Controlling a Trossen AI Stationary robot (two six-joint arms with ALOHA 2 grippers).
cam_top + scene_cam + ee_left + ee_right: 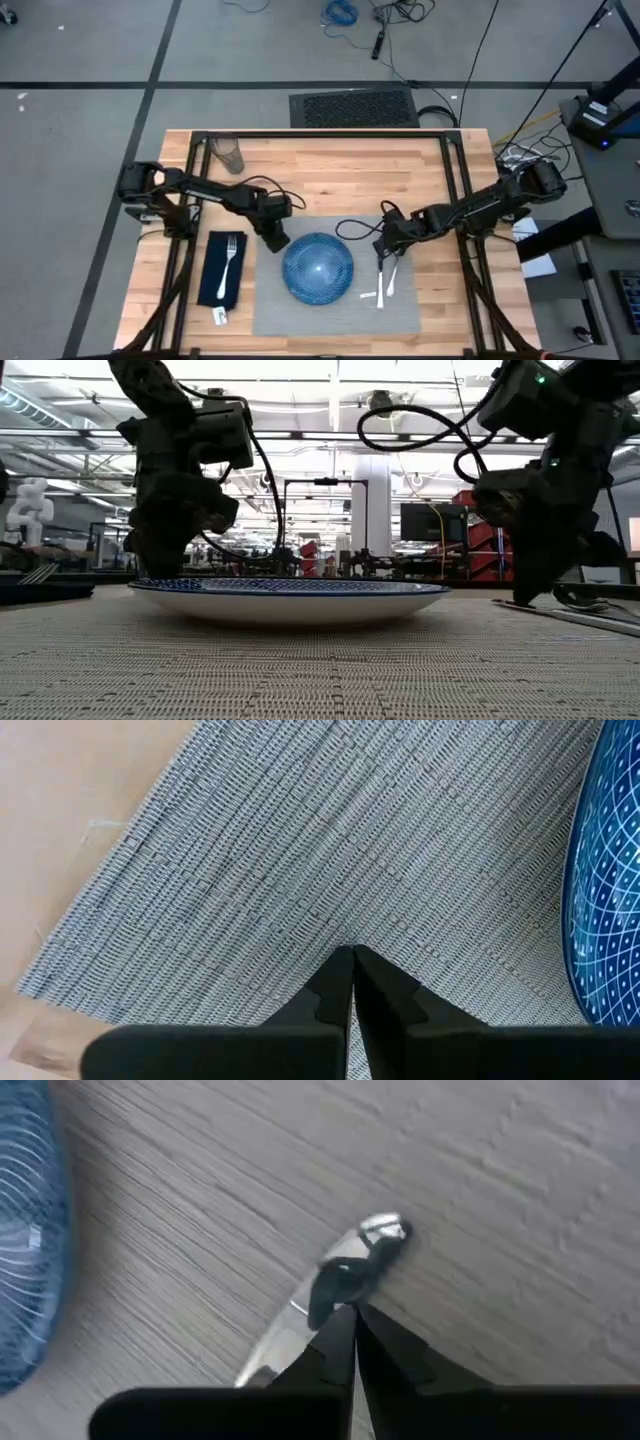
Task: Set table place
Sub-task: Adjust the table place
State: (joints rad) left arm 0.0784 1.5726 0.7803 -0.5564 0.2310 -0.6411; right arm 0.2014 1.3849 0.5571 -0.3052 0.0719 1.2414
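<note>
High: plate [318, 267] mid placemat [300, 320]; left pincer [273, 240] just beside plate, right pincer [383, 250] opposite, over spoon [392, 281] and knife [380, 283]. Napkin [221, 270] w/ fork [231, 258] beside mat on surface [330, 175]; glass [229, 155] far corner.
Low: cutlery barely visible.
Wrists: both pincers closed, empty; knife cut off.

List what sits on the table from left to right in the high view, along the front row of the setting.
Napkin with the fork on it → left claw → plate on the placemat → right claw, over the knife and spoon.
</note>
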